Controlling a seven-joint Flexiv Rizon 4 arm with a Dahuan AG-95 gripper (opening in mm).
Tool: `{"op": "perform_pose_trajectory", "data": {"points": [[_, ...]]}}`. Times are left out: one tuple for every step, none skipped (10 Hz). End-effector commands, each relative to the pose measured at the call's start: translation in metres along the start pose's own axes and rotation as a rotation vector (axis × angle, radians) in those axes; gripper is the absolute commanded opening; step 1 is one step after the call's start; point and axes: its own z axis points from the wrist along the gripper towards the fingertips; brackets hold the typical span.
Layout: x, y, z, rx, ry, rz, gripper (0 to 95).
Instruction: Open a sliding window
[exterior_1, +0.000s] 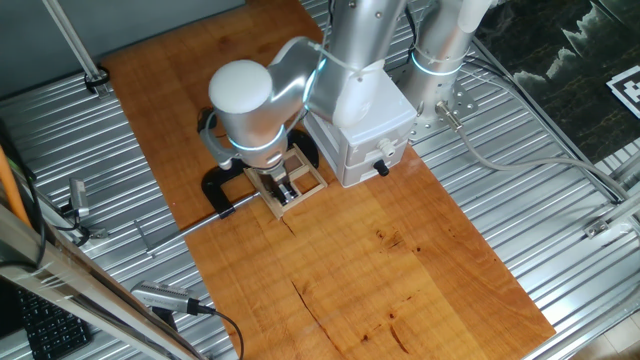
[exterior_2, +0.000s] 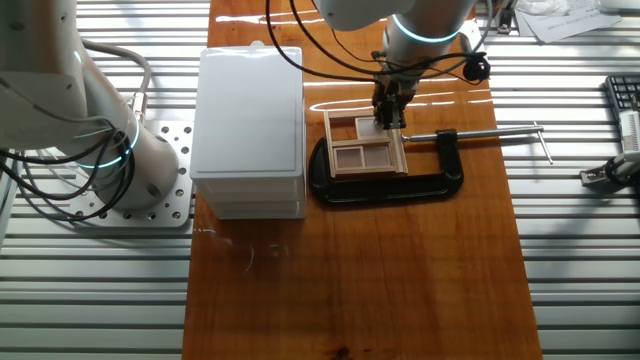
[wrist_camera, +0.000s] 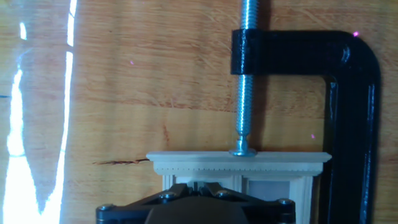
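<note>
The sliding window (exterior_2: 352, 157) is a small light-wood frame with brownish panes, lying flat on the wooden board and held by a black C-clamp (exterior_2: 400, 188). It also shows in one fixed view (exterior_1: 311, 180) and its top rail shows in the hand view (wrist_camera: 239, 163). My gripper (exterior_2: 390, 122) points down onto the window's far right pane. In the hand view its fingertips (wrist_camera: 180, 186) stand close together at the window's edge, with only a thin gap. My gripper (exterior_1: 286, 192) sits partly hidden under the wrist.
A white box (exterior_2: 250, 130) with a black knob (exterior_1: 381, 166) stands right beside the window. The clamp's screw (wrist_camera: 247, 74) and black bow (wrist_camera: 351, 112) press on the frame. The clamp's handle bar (exterior_2: 500, 130) sticks out sideways. The arm base (exterior_2: 120, 160) stands behind the box.
</note>
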Motion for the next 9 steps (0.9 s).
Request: {"op": "perform_pose_trajectory", "data": {"points": [[0.007, 0.001, -0.016, -0.008, 0.010, -0.004, 0.0], [0.012, 0.002, -0.021, -0.009, 0.010, -0.006, 0.0], [0.019, 0.002, -0.024, -0.011, 0.007, -0.009, 0.0], [0.032, 0.001, -0.030, -0.008, -0.006, -0.012, 0.0], [0.043, -0.001, -0.036, -0.007, -0.019, -0.015, 0.0], [0.055, -0.004, -0.046, -0.006, -0.022, -0.013, 0.0], [0.061, -0.006, -0.054, -0.006, -0.033, -0.010, 0.0], [0.064, -0.008, -0.059, -0.008, -0.051, -0.007, 0.0], [0.068, -0.010, -0.065, -0.023, -0.086, -0.001, 0.0]]}}
